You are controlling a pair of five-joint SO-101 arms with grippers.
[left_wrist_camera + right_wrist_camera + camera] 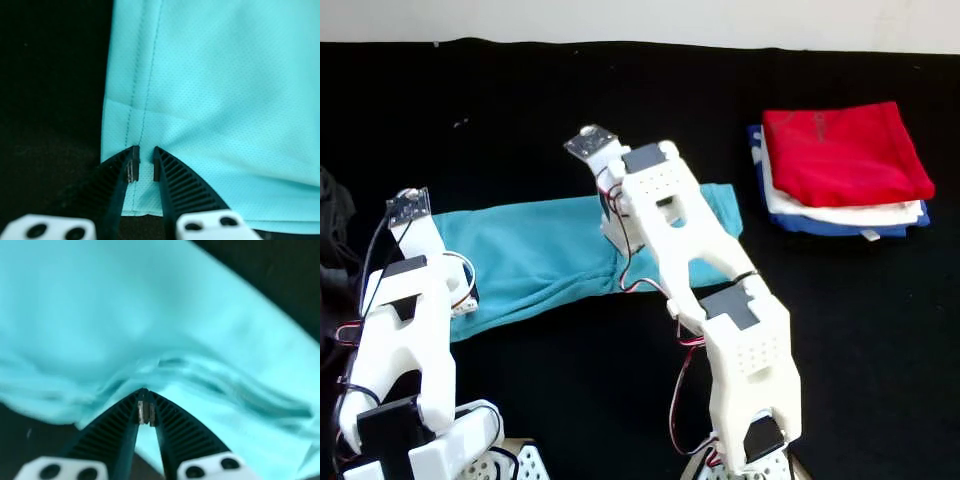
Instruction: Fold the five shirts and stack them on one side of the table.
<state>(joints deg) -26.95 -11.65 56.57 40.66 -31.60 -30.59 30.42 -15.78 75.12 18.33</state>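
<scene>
A teal shirt (pixel 530 250) lies stretched across the middle of the black table (pixel 520 100). My left gripper (pixel 144 164) is at the shirt's left end, its jaws closed to a narrow gap over the stitched hem (pixel 135 100) near a corner. My right gripper (pixel 146 411) is shut just above a bunched fold of the teal shirt (pixel 150 315) a little right of its middle, below the right arm (pixel 670 210). At the far right sits a stack of folded shirts: red (pixel 845 150) on top, then white (pixel 840 212), then blue (pixel 820 227).
A dark bundle (pixel 332 225) lies at the table's left edge. Bare black tabletop stretches behind the teal shirt and in front of the stack. Both arm bases (pixel 440 440) stand at the near edge.
</scene>
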